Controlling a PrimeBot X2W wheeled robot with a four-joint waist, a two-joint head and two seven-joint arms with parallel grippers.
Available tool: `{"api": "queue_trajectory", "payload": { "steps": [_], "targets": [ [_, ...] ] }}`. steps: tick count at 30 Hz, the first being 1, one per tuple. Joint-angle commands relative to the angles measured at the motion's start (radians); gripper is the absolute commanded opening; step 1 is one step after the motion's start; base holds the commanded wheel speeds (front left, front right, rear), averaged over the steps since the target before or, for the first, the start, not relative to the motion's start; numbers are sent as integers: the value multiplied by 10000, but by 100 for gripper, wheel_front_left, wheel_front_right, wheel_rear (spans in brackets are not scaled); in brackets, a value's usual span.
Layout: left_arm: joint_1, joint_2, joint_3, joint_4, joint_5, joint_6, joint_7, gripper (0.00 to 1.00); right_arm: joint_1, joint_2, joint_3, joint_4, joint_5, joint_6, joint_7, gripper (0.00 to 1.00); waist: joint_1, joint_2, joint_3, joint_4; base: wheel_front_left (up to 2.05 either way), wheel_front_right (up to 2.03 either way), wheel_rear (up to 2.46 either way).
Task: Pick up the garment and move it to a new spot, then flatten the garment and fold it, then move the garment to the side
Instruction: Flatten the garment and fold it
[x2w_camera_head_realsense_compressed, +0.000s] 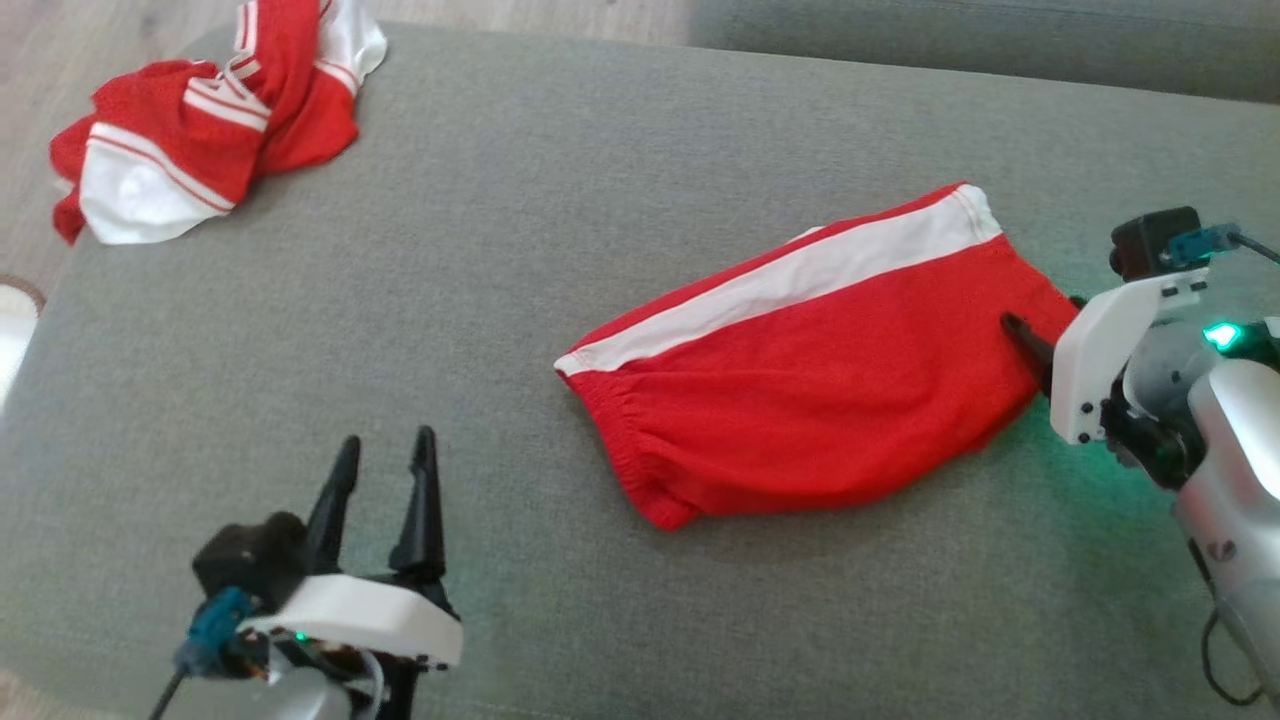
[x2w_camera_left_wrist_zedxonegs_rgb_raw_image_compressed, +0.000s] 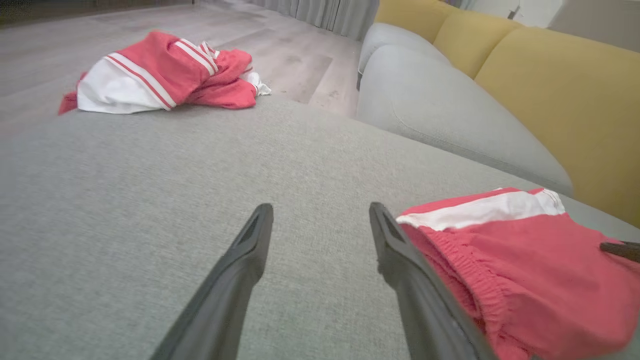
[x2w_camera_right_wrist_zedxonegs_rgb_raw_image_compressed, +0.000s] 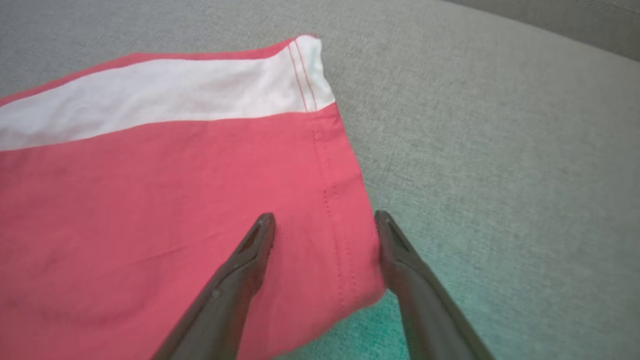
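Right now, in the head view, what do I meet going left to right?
In order: crumpled garment → left gripper → shorts → right gripper, at the shorts' right edge.

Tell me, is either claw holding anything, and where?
Nothing is held. The right gripper is open astride the hem of the red shorts; the left gripper is open.

Grey fabric cushion (x2w_camera_head_realsense_compressed: 500, 250), folded red shorts (x2w_camera_head_realsense_compressed: 800, 400) at right, crumpled red-and-white garment (x2w_camera_head_realsense_compressed: 200, 130) at far-left corner.
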Motion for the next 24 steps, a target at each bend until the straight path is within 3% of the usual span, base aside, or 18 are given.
{"api": "queue_trajectory", "payload": {
  "steps": [1, 9, 10, 12, 15, 24],
  "targets": [
    [-137, 252, 446, -368, 47, 73, -104, 100, -11, -177, 11, -258, 86, -7, 44, 100, 2, -1, 28, 58, 0, 0, 0],
    [173, 476, 740, -791, -83, 340, -158, 100, 266, 68, -135, -106, 398, -7, 519, 100, 2, -1, 148, 81, 0, 0, 0],
    [181, 485, 746, -807, -86, 353, -155, 100, 265, 103, -119, -115, 394, -7, 533, 95, 2, -1, 155, 52, 0, 0, 0],
    [169, 501, 760, -843, -84, 377, -152, 100, 263, 192, -61, -139, 391, -7, 549, 41, 2, -1, 167, -15, 0, 0, 0],
    [138, 532, 800, -903, -71, 411, -176, 100, 251, 354, -60, -243, 372, -7, 207, 0, 2, -1, 155, -141, 0, 0, 0],
    [268, 727, 832, -1084, 72, 550, -260, 100, 693, 1050, -657, -632, -139, -7, -1367, 0, 2, -1, -273, -950, 0, 0, 0]
  ]
}}
